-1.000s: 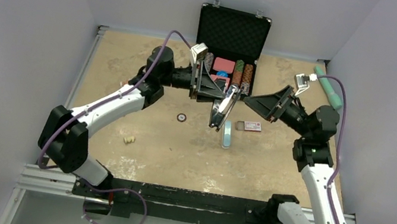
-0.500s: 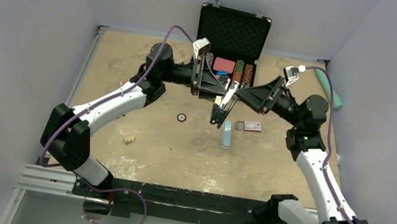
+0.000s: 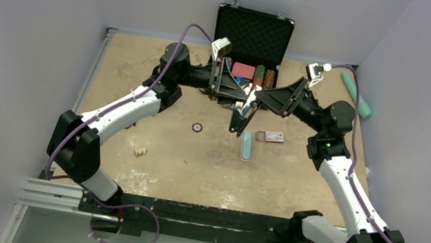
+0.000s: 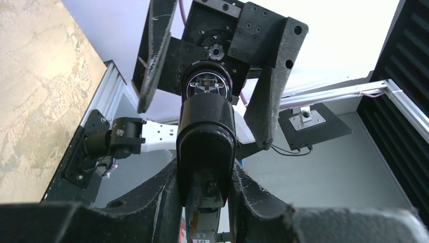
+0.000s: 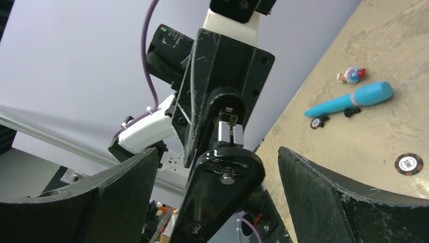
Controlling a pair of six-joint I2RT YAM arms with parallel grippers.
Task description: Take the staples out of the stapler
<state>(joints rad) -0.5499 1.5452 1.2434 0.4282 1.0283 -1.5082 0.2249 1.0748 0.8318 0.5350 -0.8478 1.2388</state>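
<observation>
Two arms meet at a stapler (image 3: 242, 116) held in the air in front of an open black case (image 3: 253, 33).

We see the left gripper (image 4: 205, 202) clamped on the slim black body, its fingers (image 4: 162, 202) pressed to either side, so that the stapler hangs tilted above the sandy table (image 3: 140, 83), its low end over a pale blue bar (image 3: 246, 145). The right gripper (image 5: 216, 152) stands spread wide around the stapler's upper end and holds nothing; from its wrist view neither finger (image 5: 126, 187) appears to touch the black shell. A teal tube (image 3: 355, 95) lies at the far right edge, well apart from both arms. We cannot make out the metal channel's contents.
</observation>
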